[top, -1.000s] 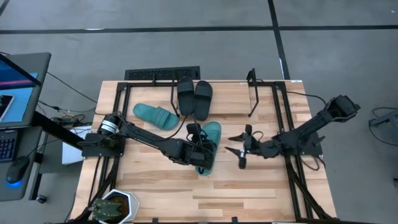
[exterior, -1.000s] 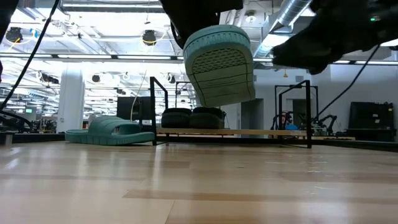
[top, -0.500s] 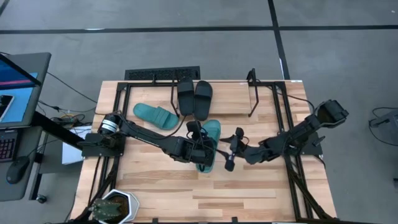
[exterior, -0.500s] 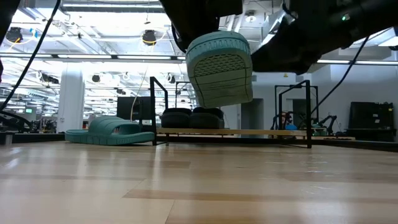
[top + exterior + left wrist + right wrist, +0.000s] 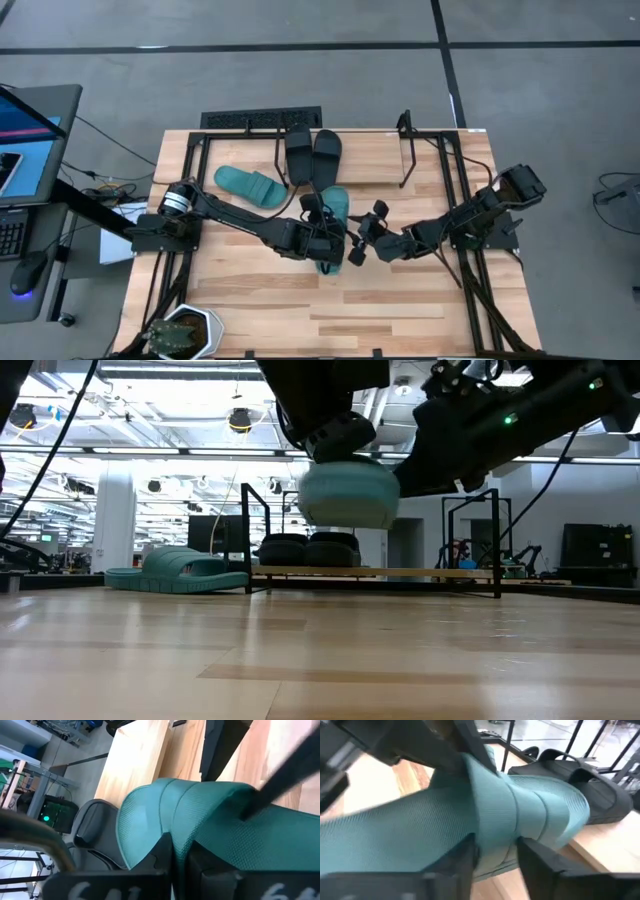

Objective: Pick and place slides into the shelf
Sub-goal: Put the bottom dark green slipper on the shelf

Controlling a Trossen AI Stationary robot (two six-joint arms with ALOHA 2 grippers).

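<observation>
Nearest the front edge of the pale wood-plank surface lies a broad open stretch of bare boards, grain running side to side, with nothing on it except a pot at the front left corner. Just beyond, at mid-surface, the left gripper has its fingers clamped tight on a teal slide, held clear above the boards in the low view, its rounded end forward. The slide's soft surface shows a fine woven-looking texture in both wrist views, with a raised ridged strap. The right gripper has come in against the same slide from the right, its fingers straddling the slide's edge, one on each side with a gap still showing. Farther back on the left, a second teal slide lies flat on the boards, apart from the others. Behind it, two black slides sit side by side, touching, on the shelf of thin black rods along the far edge; the shelf's right half stays open.
</observation>
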